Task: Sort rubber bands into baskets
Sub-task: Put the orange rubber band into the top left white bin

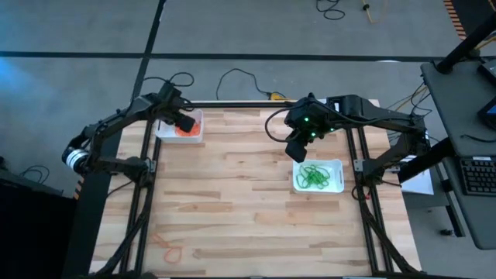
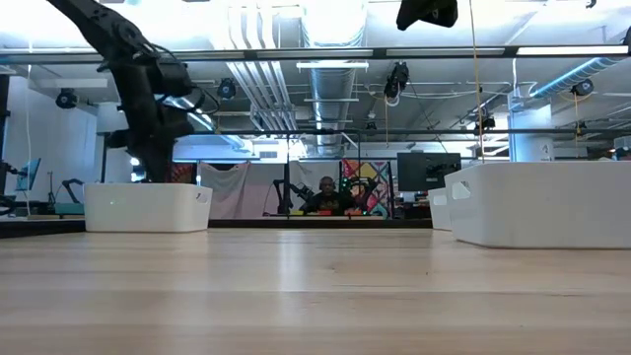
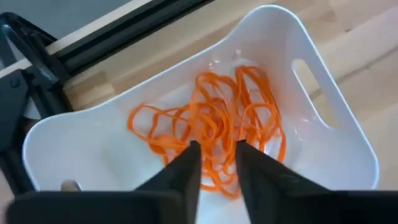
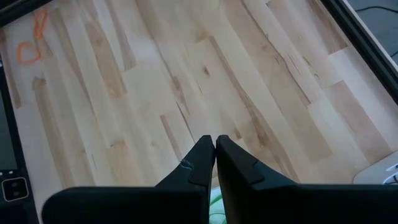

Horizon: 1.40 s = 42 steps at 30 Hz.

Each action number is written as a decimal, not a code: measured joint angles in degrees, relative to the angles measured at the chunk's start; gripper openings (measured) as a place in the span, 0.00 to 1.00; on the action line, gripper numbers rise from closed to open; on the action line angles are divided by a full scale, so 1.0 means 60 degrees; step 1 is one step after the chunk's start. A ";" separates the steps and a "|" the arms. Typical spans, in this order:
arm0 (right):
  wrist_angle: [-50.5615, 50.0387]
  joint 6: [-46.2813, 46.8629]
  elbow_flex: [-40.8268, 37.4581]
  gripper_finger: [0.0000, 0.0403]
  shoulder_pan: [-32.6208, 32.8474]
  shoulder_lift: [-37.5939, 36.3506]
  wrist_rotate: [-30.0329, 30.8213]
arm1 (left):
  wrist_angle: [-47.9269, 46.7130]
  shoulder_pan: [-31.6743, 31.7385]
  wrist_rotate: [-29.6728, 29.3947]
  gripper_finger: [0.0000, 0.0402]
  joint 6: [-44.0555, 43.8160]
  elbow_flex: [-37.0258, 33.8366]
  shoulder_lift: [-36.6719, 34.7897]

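Observation:
A white basket (image 1: 183, 126) at the table's far left holds a tangle of orange rubber bands (image 3: 217, 118). My left gripper (image 3: 216, 148) hangs over that pile, pointing steeply down, its fingers a little open with nothing pinched between them. A second white basket (image 1: 318, 177) right of the table's middle holds green rubber bands (image 1: 313, 177). My right gripper (image 4: 215, 140) is shut and empty, held high above the table beside the far edge of that basket. A few loose orange rubber bands (image 1: 167, 246) lie on the wood near the near-left corner.
Black frame rails (image 1: 147, 178) run along both sides of the table. Black cables (image 1: 232, 76) lie on the floor behind the far edge. Bare wood (image 1: 232, 194) stretches between the two baskets and toward the near edge. A person sits far off in the room behind the table (image 2: 325, 197).

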 joint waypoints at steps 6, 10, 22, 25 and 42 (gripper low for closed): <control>0.0000 0.0000 -0.0002 0.03 0.0001 0.0000 0.0001 | -0.0216 -0.0414 0.0321 0.45 -0.0574 -0.0237 -0.0616; -0.0001 0.0003 -0.0001 0.03 0.0000 0.0000 0.0001 | 0.0031 -0.1430 0.1463 0.57 -0.1344 -0.0678 -0.1565; -0.0001 0.0000 0.0000 0.03 0.0001 0.0000 0.0004 | 0.0034 -0.9275 -0.0749 0.62 -0.5119 -0.0712 -0.3870; 0.0000 0.0001 0.0000 0.03 0.0002 0.0000 0.0002 | -0.0416 -1.1540 -0.1132 0.62 -0.6352 -0.0732 -0.3724; 0.0000 0.0000 0.0000 0.03 0.0000 0.0000 0.0000 | -0.0724 -1.9695 0.0148 0.58 -1.1059 -0.0364 0.1023</control>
